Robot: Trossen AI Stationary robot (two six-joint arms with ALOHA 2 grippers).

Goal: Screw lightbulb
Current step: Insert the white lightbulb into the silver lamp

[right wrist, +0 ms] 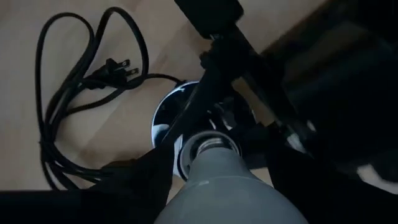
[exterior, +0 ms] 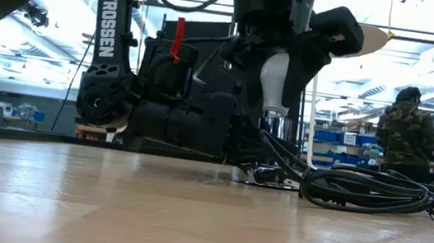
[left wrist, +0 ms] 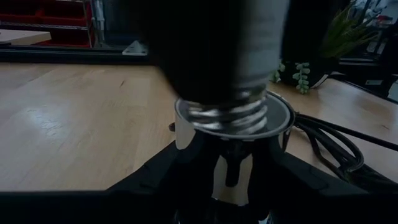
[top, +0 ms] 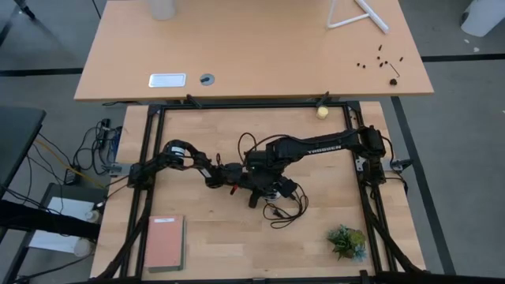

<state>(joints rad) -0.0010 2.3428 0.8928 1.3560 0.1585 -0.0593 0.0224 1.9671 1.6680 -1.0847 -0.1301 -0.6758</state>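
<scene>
The white frosted lightbulb (exterior: pixel 275 77) stands upright, threaded base (left wrist: pixel 227 115) down, at the mouth of the round silver socket (left wrist: pixel 278 117) in the middle of the table. My right gripper (exterior: pixel 281 71) comes down from above and is shut on the bulb (right wrist: pixel 227 186). My left gripper (exterior: pixel 249 163) lies level on the tabletop, reaching in from the table's left, shut on the socket (exterior: pixel 276 130). Several threads show above the socket's rim. The base sits shallowly at most. My left gripper has the socket's lower body (left wrist: pixel 231 180) between its two fingers (left wrist: pixel 155 177), coming level from the table's left. The socket stands upright on the table, mouth up. My right gripper pinches the bulb's wide glass body (right wrist: pixel 205 186) between its two fingers (right wrist: pixel 140 180), pointing steeply down. The bulb is upright, its base (right wrist: pixel 211 143) over the socket's mouth.
The socket's black cord (exterior: pixel 366 191) lies coiled to the table's right of it, its plug (right wrist: pixel 118 68) on the wood. A small plant (top: pixel 347 241) sits front right, a pink book (top: pixel 166 241) front left, a yellowish ball (top: pixel 322 112) at the far edge. A person (exterior: pixel 405 132) stands in the room behind.
</scene>
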